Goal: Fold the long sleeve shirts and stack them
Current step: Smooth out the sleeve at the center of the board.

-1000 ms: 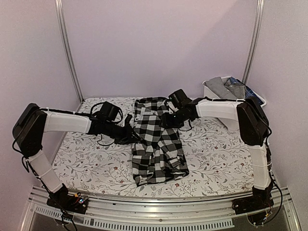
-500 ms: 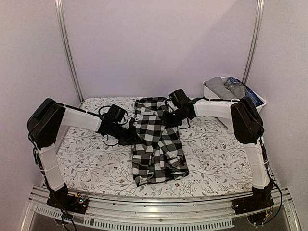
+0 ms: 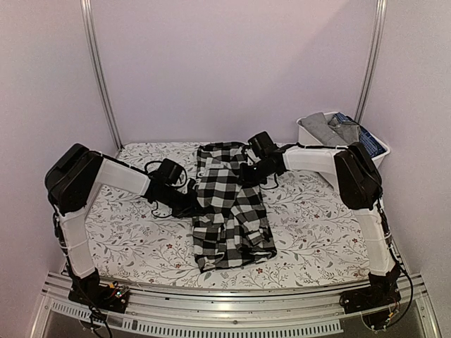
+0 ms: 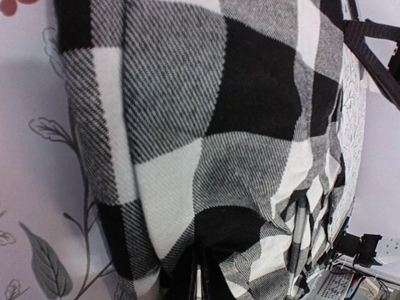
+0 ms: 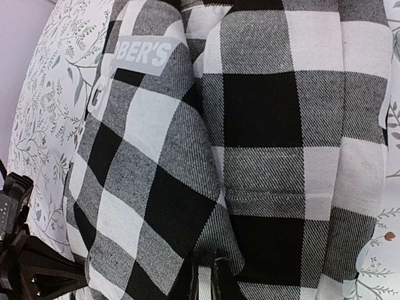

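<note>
A black-and-white check shirt [image 3: 230,208] lies folded lengthwise in the middle of the floral table, collar end at the back. My left gripper [image 3: 195,202] is at its left edge, shut on the check cloth; the left wrist view shows the fingers [image 4: 201,284] nearly together with fabric [image 4: 237,125] pinched between them. My right gripper [image 3: 243,176] is at the shirt's upper right edge, also shut on the cloth; the right wrist view shows the fingertips [image 5: 219,282] clamped on a fold of the shirt [image 5: 275,125].
A white bin [image 3: 313,135] at the back right holds grey [image 3: 325,127] and dark blue patterned [image 3: 352,125] garments. A floral sheet [image 3: 317,232] covers the table. Purple walls and metal posts [image 3: 102,77] enclose the back.
The left arm's elbow has swung up and right, pushing its gripper a little toward the shirt. The right arm has shifted slightly. The shirt lies much the same.
</note>
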### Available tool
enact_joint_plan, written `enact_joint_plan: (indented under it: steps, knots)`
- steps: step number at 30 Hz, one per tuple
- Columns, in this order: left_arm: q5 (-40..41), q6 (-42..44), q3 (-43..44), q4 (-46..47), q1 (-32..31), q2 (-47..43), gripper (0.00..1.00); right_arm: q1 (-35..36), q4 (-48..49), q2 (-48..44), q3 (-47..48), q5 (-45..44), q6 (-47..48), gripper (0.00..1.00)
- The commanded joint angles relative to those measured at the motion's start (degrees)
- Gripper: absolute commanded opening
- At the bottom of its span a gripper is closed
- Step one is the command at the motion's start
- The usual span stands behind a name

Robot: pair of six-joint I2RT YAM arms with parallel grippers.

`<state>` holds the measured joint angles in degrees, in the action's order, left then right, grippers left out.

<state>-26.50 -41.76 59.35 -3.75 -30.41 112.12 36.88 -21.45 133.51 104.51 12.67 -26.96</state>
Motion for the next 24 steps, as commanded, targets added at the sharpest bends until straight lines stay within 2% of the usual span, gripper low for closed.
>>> enact_joint_plan:
  steps: [1, 8, 12, 20, 24]
  knots:
    - [0.6, 1.5, -0.4, 0.0, 0.8, 2.4, 0.04, -0.8, -1.2, 1.8, 2.1, -0.8, 1.2, 0.08]
    - [0.3, 2.6, 0.1, -0.9, 1.0, 2.7, 0.03, -0.9, -2.5, -3.7, 2.2, -2.7, 2.7, 0.14]
    - [0.3, 2.9, 0.6, -1.3, 1.0, 2.3, 0.04, -0.8, 0.7, -5.3, 2.0, 1.9, 3.6, 0.15]
    - [-0.3, 4.2, 2.1, -2.8, 1.0, 2.2, 0.04, -0.7, 8.1, 0.4, 2.5, 14.0, 1.5, 0.16]
    - [-0.4, 4.7, 2.8, -3.7, 1.0, 1.7, 0.04, -0.8, 10.7, 4.4, 4.7, 15.5, -0.8, 0.15]
